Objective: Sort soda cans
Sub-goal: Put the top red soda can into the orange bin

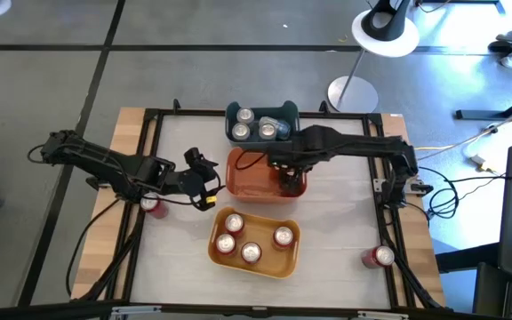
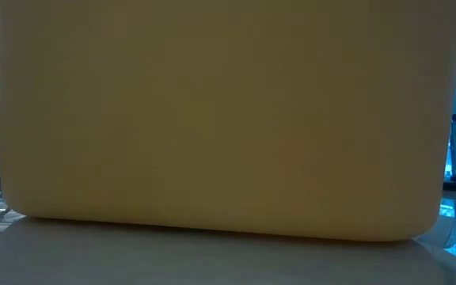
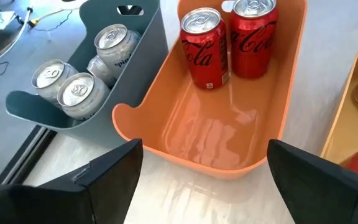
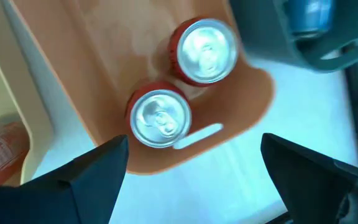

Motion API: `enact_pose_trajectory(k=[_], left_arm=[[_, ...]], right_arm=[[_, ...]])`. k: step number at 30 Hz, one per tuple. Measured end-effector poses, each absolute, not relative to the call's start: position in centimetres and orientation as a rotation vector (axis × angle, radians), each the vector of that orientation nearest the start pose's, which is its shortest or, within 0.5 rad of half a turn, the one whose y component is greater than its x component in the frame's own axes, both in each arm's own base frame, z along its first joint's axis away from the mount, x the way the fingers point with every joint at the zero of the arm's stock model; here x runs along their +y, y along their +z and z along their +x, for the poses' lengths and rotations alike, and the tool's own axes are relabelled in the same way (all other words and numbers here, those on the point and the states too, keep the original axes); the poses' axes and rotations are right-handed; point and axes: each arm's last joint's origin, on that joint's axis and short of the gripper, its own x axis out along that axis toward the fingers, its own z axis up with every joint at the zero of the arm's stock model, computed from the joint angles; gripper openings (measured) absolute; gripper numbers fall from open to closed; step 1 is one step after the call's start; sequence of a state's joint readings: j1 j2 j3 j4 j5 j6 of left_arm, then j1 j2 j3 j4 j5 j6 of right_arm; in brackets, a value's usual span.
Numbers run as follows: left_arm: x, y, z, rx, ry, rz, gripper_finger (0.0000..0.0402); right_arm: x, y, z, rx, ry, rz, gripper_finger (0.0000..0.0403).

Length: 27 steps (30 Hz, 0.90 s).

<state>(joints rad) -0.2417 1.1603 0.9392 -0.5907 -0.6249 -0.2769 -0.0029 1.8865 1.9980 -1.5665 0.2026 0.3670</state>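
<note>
Red and silver cans, three bins

Orange bin (image 1: pixel 243 173) at table centre: two red Coca-Cola cans (image 3: pixel 206 48), upright, touching. Grey bin (image 1: pixel 238 113) at 12 o'clock: four silver cans (image 3: pixel 73 93), label unreadable. Yellow bin (image 1: pixel 283 262) at 6 o'clock: four red cans (image 1: pixel 234 222). Loose red cans: one at 9 o'clock (image 1: pixel 154 205), one at 4 o'clock (image 1: pixel 378 257). Left gripper (image 1: pixel 204 182) spread, empty, just beside orange bin. Right gripper (image 4: pixel 191 180) spread, empty, above the Coca-Cola pair.

Table (image 1: pixel 345 222): three bins (image 1: pixel 254 241), two loose cans (image 1: pixel 378 258).
</note>
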Motion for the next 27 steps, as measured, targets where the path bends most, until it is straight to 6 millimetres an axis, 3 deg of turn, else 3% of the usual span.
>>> enact_pose_trajectory(k=[7,14,20,27], left_arm=[[-4.1,28.8,21.7,0.771,0.442,0.07,0.0331],[-4.4,30.8,17.8,1.073,0.413,-0.11,0.0331],[-4.8,30.3,14.3,1.376,0.488,-0.239,0.0331],[-5.4,28.4,12.6,1.528,0.45,-0.292,0.0331]], right_arm=[[0.9,35.3,33.4,1.339,-0.523,0.067,0.0363],[1.0,34.2,32.0,1.347,-0.611,0.059,0.0363],[1.0,32.6,32.1,1.317,-0.615,0.067,0.0363],[1.0,32.1,32.4,1.302,-0.589,0.09,0.0363]])
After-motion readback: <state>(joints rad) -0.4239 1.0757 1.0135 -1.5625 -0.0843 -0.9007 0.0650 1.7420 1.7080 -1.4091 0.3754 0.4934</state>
